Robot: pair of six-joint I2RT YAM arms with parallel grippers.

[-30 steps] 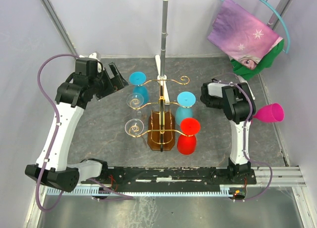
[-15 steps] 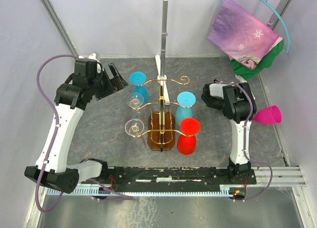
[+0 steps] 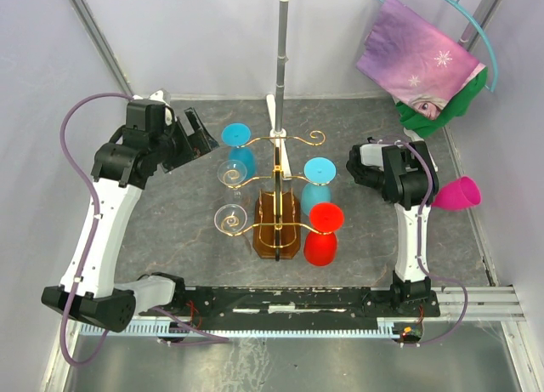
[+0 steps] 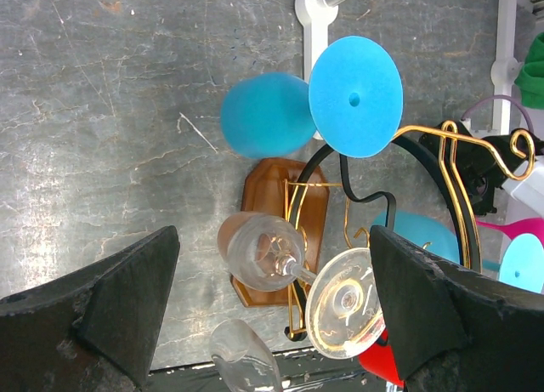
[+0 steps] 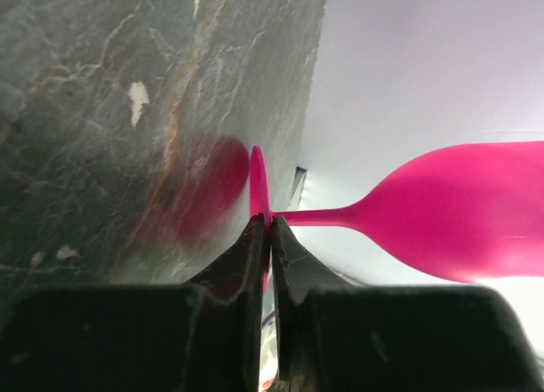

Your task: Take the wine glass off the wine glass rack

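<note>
Hanging well clear of the wine glass rack (image 3: 277, 207), the pink wine glass (image 3: 460, 194) is off it, its foot pinched in the right gripper (image 5: 270, 237)'s clenched jaws. Only setting it down seems left. The left gripper (image 3: 201, 133) gapes empty near a blue glass (image 3: 237, 137).

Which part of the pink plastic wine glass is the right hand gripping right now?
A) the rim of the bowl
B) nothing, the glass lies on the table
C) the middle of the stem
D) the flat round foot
D: in the right wrist view the right hand is shut on the thin edge of the flat round foot of the pink plastic wine glass, whose stem and bowl stick out sideways.
</note>
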